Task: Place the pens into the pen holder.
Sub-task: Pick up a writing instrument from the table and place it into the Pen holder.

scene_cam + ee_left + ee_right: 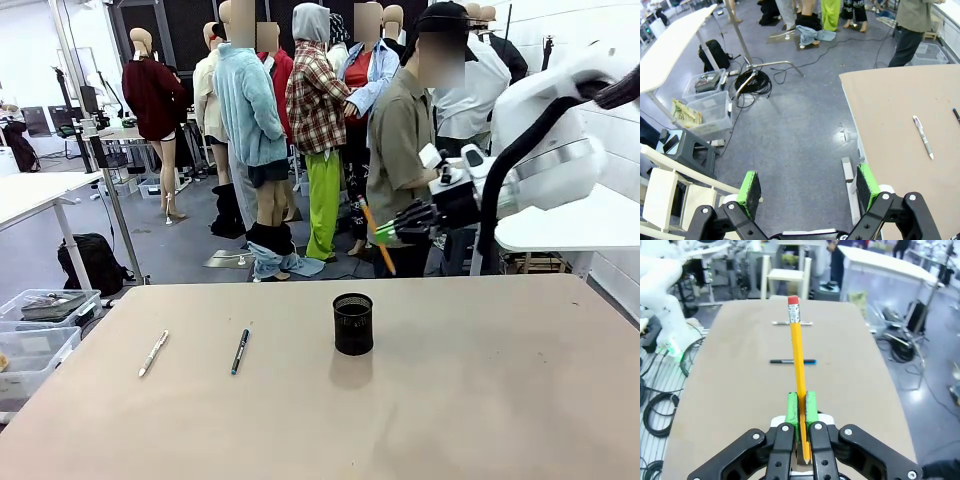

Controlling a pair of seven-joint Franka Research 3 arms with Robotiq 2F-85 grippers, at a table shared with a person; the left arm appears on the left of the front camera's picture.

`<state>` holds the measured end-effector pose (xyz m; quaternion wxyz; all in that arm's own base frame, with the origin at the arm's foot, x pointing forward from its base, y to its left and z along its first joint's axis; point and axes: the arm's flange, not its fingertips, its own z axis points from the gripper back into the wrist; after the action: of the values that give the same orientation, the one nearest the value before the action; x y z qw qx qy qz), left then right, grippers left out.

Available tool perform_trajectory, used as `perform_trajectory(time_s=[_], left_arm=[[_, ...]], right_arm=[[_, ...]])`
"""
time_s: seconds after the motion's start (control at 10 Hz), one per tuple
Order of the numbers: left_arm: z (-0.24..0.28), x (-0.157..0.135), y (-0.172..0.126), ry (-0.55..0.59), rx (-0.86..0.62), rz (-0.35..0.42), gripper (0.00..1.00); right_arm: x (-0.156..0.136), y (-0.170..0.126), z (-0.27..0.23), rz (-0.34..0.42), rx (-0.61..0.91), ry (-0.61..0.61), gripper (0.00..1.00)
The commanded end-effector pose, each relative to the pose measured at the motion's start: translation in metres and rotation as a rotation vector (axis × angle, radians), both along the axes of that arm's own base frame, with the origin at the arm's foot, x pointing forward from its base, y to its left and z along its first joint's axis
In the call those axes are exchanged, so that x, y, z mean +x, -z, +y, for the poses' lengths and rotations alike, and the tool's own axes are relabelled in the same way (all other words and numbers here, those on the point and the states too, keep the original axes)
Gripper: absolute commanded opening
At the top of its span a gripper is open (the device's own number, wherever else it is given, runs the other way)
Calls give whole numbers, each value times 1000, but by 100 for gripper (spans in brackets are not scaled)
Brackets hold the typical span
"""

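The black mesh pen holder (pixel 353 323) stands upright mid-table. To its left lie a dark pen (pixel 240 351) and a white pen (pixel 153 353), both flat on the table. My right gripper (pixel 388 232) hangs above the table's far edge, up and right of the holder, shut on an orange pencil (pixel 381 250). In the right wrist view the gripper (pixel 801 412) pinches the pencil (pixel 797 355), eraser end pointing away, over the dark pen (pixel 785 361) and the white pen (pixel 780 323). My left gripper (pixel 808 187) is open over the floor beside the table; the white pen (pixel 923 136) lies to its right.
A person (pixel 400 150) stands just beyond the far edge, behind the right gripper. Clear plastic bins (pixel 40 330) sit on the floor at the table's left, also seen as bins (pixel 710 100) near cables and a stool. The beige table (pixel 500 400) is bare on the right.
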<state>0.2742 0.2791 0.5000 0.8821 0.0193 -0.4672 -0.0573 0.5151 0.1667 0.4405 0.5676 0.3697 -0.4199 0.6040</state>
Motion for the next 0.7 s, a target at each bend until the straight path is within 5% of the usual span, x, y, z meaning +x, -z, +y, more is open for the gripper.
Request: perform_trajectory(time_s=[0.0, 0.6], left_arm=[[1, 2, 1, -17, -10, -2, 100], [1, 2, 1, -17, -10, -2, 100]], right_arm=[[6, 5, 21, -25, -41, -54, 0], [29, 55, 58, 25, -138, -40, 0]])
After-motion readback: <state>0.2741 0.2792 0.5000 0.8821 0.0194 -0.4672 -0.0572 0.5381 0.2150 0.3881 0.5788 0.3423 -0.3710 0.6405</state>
